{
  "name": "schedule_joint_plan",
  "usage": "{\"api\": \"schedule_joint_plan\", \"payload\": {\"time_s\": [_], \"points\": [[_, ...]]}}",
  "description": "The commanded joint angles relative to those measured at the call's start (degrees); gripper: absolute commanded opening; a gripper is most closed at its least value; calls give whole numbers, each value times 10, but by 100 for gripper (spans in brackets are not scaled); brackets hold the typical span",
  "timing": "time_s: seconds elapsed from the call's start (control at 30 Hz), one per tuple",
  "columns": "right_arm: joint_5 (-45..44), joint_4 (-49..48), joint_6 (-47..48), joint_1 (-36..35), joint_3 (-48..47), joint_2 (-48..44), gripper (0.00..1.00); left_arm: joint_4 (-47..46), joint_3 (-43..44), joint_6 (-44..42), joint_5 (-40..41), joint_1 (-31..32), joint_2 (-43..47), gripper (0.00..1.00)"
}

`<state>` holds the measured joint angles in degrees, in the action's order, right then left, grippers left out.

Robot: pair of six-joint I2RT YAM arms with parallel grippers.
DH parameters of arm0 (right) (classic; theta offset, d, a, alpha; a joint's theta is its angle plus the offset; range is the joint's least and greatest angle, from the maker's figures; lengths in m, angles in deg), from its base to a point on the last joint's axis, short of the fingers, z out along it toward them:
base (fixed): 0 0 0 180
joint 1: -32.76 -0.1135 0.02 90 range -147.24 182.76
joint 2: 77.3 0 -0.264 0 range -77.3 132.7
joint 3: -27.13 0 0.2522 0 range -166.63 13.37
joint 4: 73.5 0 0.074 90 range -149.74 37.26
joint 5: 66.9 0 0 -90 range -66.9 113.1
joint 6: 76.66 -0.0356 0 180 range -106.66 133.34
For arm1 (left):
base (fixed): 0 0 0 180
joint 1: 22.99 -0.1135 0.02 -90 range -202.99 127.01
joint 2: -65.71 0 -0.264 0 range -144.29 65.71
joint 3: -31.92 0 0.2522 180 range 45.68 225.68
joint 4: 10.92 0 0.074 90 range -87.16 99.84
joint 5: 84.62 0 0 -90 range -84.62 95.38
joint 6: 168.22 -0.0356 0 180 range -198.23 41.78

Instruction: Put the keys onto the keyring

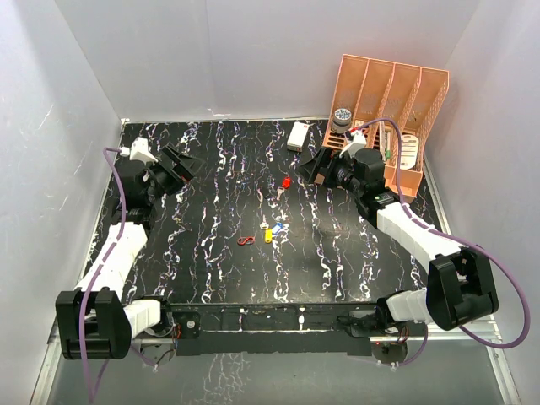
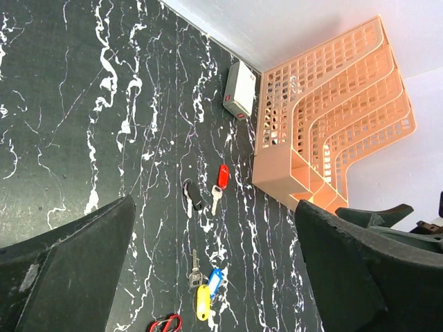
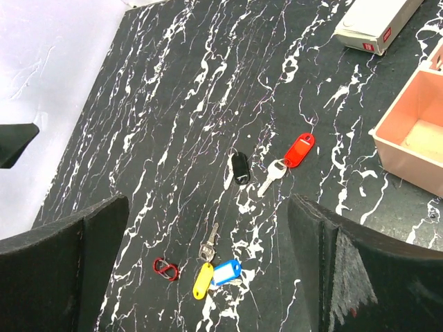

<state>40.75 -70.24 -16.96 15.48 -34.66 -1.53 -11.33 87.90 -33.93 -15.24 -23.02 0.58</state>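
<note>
- Desk (image 1: 211,270): black surface with white veining; it carries all the items listed below.
- Left fingers (image 2: 76,263): released and spread wide with nothing between them. In the top view they hang above the left part of the desk, well apart from every key.
- Right fingers (image 3: 62,263): also released and spread wide, grasping nothing. In the top view they sit right of centre, just in front of the rack.
- Keyring (image 3: 165,268): small red elongated loop lying flat, lower centre of the right wrist view. It is just beside the yellow tag but apart from it, and no key is threaded on it.
- Yellow-tagged key (image 3: 203,280) and blue-tagged key (image 3: 225,272): tags side by side and touching, lower centre.
- Black-tagged key (image 3: 239,168) and red-tagged key (image 3: 299,150): near each other at mid-frame, apart from the yellow and blue pair.
- White box (image 3: 377,21): upper right, at the desk's far edge.
- Orange file rack (image 1: 392,101): upper right corner of the top view, beside the box.
</note>
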Motion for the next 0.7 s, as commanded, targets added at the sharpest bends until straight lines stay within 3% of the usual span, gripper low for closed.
{"api": "schedule_joint_plan", "payload": {"time_s": [0.0,0.23,0.47,0.67], "points": [[-17,-12,12,-5,-33,-11,98,-17,-4,2,-9,1,27,99],[-31,15,24,-15,-37,-15,98,-14,-3,-13,-53,1,14,99],[-91,97,73,-51,-54,-24,98,91,51,-92,-18,18,26,93],[-148,166,103,-116,-58,-12,98,194,106,-168,65,95,20,93]]}}
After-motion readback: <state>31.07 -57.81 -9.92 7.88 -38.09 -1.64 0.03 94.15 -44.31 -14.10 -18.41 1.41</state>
